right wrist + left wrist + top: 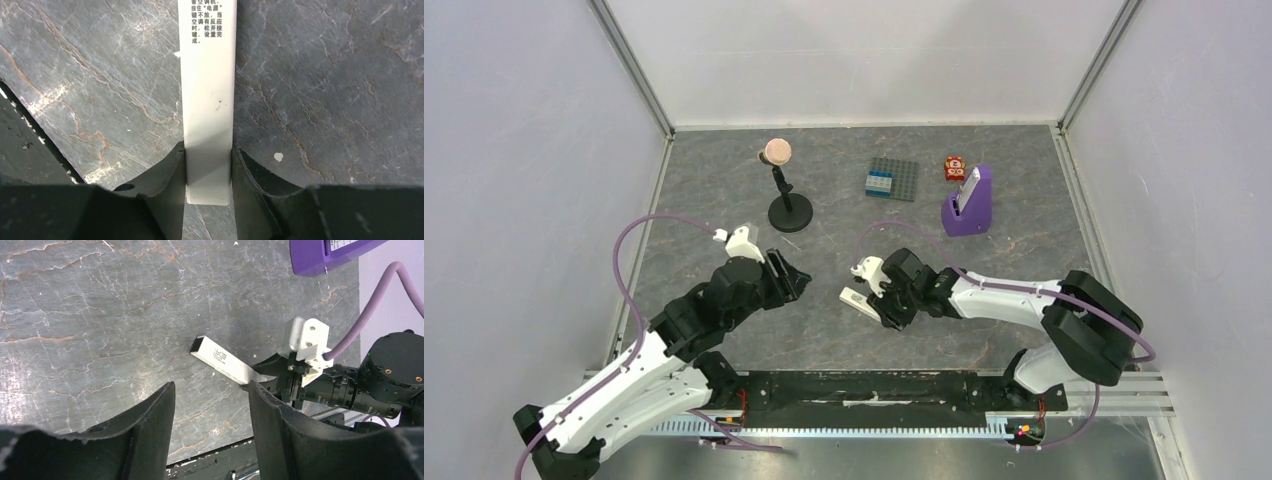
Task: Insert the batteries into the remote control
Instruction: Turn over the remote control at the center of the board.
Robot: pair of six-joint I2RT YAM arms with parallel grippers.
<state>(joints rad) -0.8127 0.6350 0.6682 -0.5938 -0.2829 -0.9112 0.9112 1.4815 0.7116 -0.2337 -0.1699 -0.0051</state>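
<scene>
Zero batteries loaded so far (none clearly in view). Right gripper (208,172) pinching remote control (208,100) by one end, mid table (1024,250); left gripper (210,410) spread wide, empty, nearby. Both insertions left to do.
</scene>
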